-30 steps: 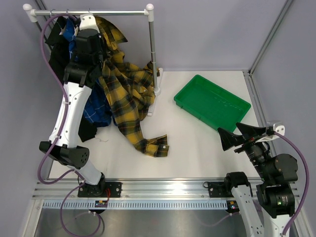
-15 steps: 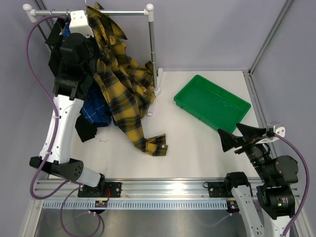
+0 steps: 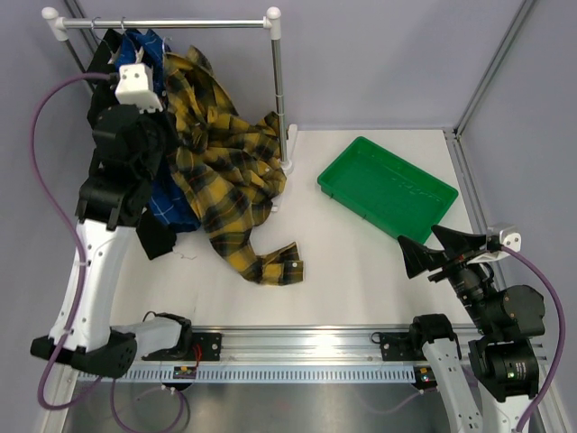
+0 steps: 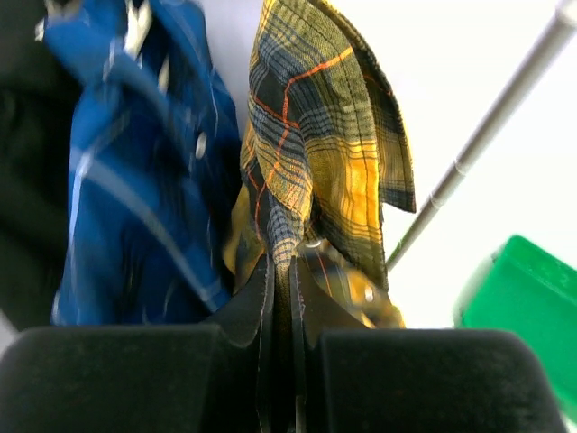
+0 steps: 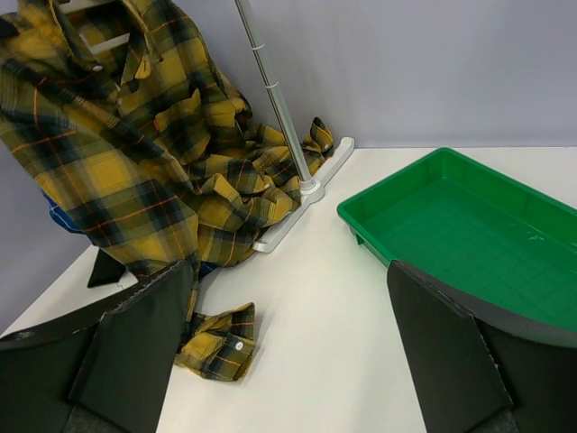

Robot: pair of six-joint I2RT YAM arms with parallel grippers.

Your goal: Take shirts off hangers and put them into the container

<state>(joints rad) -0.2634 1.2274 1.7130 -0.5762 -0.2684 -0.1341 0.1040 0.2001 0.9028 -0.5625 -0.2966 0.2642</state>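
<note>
My left gripper (image 4: 281,271) is shut on a fold of the yellow-and-dark plaid shirt (image 3: 221,171), at the upper left under the rail. That shirt hangs from the grip and spills onto the table, one cuff (image 3: 275,266) lying flat. The blue shirt (image 3: 144,45) and the black shirt (image 3: 101,90) hang on the rail behind my left wrist. Fabric partly hides the hangers. The green container (image 3: 388,185) sits at the right with nothing in it. My right gripper (image 3: 416,233) hovers open just in front of the container, nothing between its fingers.
The metal rail (image 3: 207,23) with white end caps crosses the back left. Its right post (image 3: 279,90) stands on a white foot (image 5: 306,203) next to the draped plaid shirt. Frame posts line the table's right edge.
My left arm has pulled back toward the front of the table with the plaid shirt. The blue shirt now shows on the rail. The right arm has not moved.
</note>
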